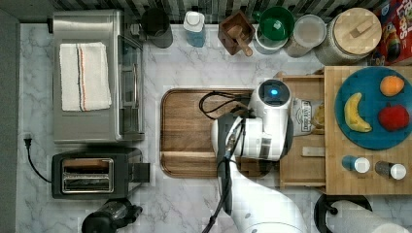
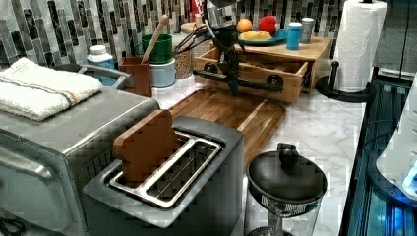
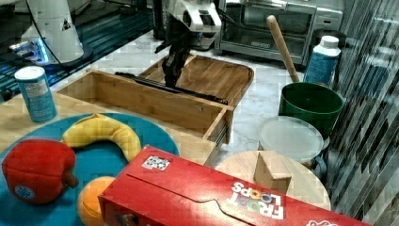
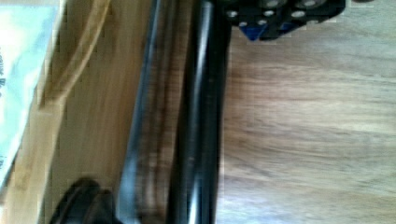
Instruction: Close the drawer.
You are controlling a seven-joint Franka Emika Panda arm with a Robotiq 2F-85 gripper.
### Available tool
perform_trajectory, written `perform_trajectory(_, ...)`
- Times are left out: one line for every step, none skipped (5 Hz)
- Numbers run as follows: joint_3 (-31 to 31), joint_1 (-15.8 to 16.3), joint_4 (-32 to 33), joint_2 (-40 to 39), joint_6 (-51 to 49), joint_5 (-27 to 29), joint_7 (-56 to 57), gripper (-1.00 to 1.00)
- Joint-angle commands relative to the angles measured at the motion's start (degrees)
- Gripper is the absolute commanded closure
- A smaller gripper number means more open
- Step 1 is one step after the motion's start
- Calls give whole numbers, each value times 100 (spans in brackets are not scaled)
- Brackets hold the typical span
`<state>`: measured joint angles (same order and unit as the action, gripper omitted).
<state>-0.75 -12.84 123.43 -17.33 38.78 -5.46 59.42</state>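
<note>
The black pincer point(image 2: 232, 81) hangs point-down at the front of the open light-wood drawer point(image 3: 141, 99), right against the long black bar handle point(image 2: 241, 81) that runs across the drawer's front panel. The pincer is pressed together; the wrist view gives the black bar point(image 4: 196, 116) close up, lying along the pale wood front, with the darker board grain on its other side.

Directly under the pincer lies the dark brown wooden cutting board point(image 1: 194, 131) with rounded corners, flat on the white marble surface point(image 1: 155, 63). The drawer stands pulled out from the thick light-wood block point(image 1: 335, 160), reaching to the cutting board's edge.

Just past the pincer, inside the drawer, a pale printed packet point(image 1: 302, 116) lies on the bottom. Further on, atop the block, sits a round blue plate point(image 1: 371, 104) with a yellow banana point(image 1: 354, 112), a red apple point(image 1: 393, 117) and an orange point(image 1: 391, 85).

Well away on the pincer's other side, across the board, stand a black toaster point(image 1: 97, 172) and a steel toaster oven point(image 1: 97, 73) with a folded white towel point(image 1: 83, 75) on top.
</note>
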Motion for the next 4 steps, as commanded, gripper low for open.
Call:
perform_trajectory(853, -965, -1258, -99, 279, 233, 1404, 100)
perform_trajectory(1251, -870, -1439, -153, 324, 188, 1719, 100)
perform_trajectory(1311, -1071, -1760, -322, 339, 222, 1976, 100)
perform_trajectory(1376, -1136, -1989, -436, 385, 152, 2141, 100)
